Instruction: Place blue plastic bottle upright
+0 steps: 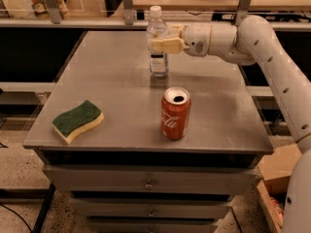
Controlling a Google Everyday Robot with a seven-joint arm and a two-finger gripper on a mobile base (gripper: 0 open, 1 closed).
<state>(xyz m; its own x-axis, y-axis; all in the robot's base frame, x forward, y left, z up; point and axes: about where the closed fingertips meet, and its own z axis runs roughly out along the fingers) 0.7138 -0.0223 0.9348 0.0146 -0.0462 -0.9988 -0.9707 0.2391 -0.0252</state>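
The blue plastic bottle (158, 62) is clear with a white cap and a pale label. It stands upright on the far middle of the grey table (116, 76), its base on or just above the top. My gripper (161, 39) reaches in from the right at the bottle's upper body. One tan finger (166, 45) crosses in front of the bottle and the other lies behind it, and the gripper is opening around the bottle.
A red soda can (175, 113) stands upright near the table's front centre. A green and yellow sponge (77, 120) lies at the front left. A shelf rail with posts (128, 6) runs behind the table. A cardboard box (279, 176) sits on the floor at the right.
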